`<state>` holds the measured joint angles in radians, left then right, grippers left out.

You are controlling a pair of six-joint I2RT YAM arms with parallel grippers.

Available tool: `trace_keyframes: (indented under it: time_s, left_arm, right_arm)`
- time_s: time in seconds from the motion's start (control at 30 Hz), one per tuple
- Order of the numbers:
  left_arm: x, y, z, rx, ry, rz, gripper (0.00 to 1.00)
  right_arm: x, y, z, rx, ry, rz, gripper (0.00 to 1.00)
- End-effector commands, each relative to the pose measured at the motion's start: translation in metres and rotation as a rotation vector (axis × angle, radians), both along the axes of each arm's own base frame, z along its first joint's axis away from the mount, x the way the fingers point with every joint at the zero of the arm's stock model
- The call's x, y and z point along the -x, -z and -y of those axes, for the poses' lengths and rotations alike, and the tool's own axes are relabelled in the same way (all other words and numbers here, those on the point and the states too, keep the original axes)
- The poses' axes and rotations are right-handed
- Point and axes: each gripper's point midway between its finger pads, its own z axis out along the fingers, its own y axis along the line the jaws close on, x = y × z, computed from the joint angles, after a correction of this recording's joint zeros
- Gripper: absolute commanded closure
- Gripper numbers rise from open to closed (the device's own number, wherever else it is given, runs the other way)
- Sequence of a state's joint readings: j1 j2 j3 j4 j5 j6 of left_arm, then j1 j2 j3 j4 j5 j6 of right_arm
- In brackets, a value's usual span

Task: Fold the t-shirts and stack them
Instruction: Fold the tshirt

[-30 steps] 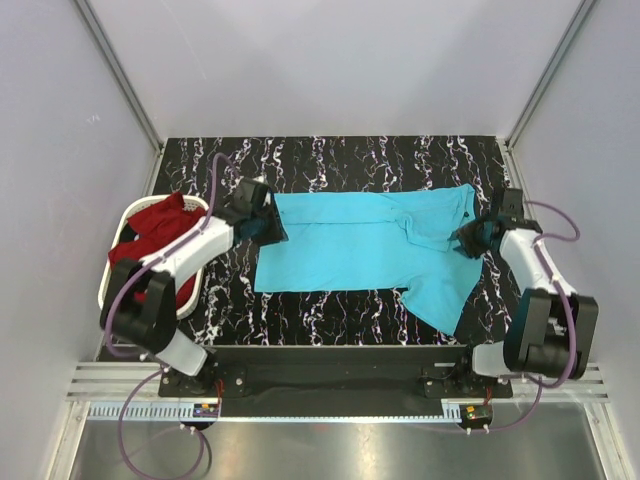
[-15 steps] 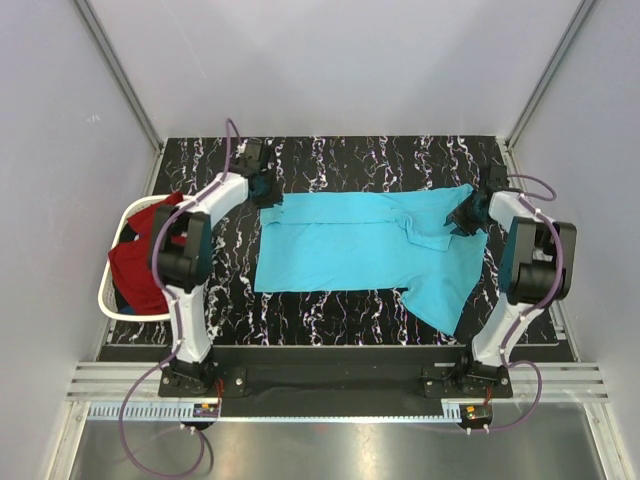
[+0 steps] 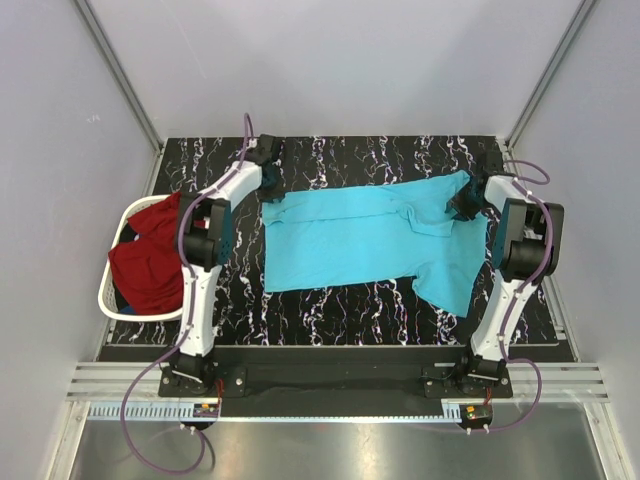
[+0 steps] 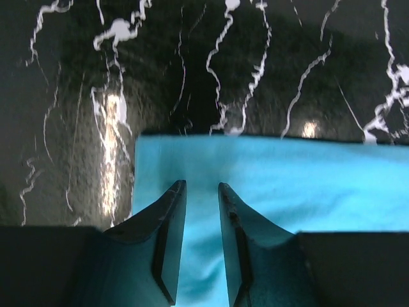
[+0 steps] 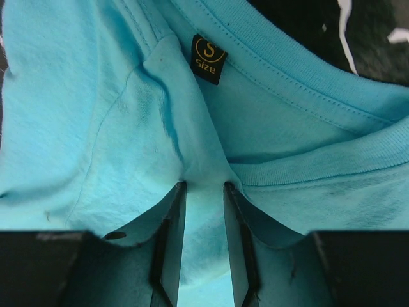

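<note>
The turquoise t-shirt point(image 3: 370, 240) lies spread across the black marbled table point(image 3: 330, 160), with one sleeve hanging toward the near right. My left gripper point(image 3: 271, 187) is at its far left corner. In the left wrist view it point(image 4: 201, 185) is part open over the shirt near its hem point(image 4: 287, 179). My right gripper point(image 3: 466, 203) is at the far right by the collar. In the right wrist view it point(image 5: 204, 185) is shut on a pinched fold of the shirt point(image 5: 96, 96), just below the size label point(image 5: 209, 59). The dark red t-shirt point(image 3: 150, 265) lies crumpled in the basket.
The white plastic laundry basket point(image 3: 104, 290) stands at the table's left edge beside the left arm. Grey walls and metal frame posts close in the table at the back and both sides.
Both arms have stretched out toward the far side of the table. The turquoise shirt has been dragged with them, away from the near edge.
</note>
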<state>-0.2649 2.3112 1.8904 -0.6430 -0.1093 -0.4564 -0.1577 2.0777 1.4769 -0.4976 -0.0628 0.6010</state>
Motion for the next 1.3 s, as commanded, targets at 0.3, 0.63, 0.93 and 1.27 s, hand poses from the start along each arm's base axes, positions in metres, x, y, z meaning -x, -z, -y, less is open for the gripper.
trace_keyframes:
  time_s: [0.3, 0.63, 0.93, 1.27]
  left_arm:
    - [0.001, -0.072, -0.003, -0.036, 0.106, 0.114, 0.68]
    - [0.052, -0.029, -0.002, 0.003, 0.118, -0.037, 0.71]
    - [0.056, -0.016, -0.009, -0.047, 0.146, -0.064, 0.74]
    - [0.061, -0.005, -0.017, -0.179, 0.197, -0.092, 0.73]
  right_arm:
    - [-0.017, -0.026, 0.002, 0.020, -0.009, 0.066, 0.63]
    - [0.008, -0.060, -0.005, 0.010, -0.013, 0.075, 0.62]
    - [0.037, -0.089, -0.007, 0.032, -0.016, 0.094, 0.61]
    - [0.083, -0.095, -0.010, 0.029, 0.034, 0.049, 0.57]
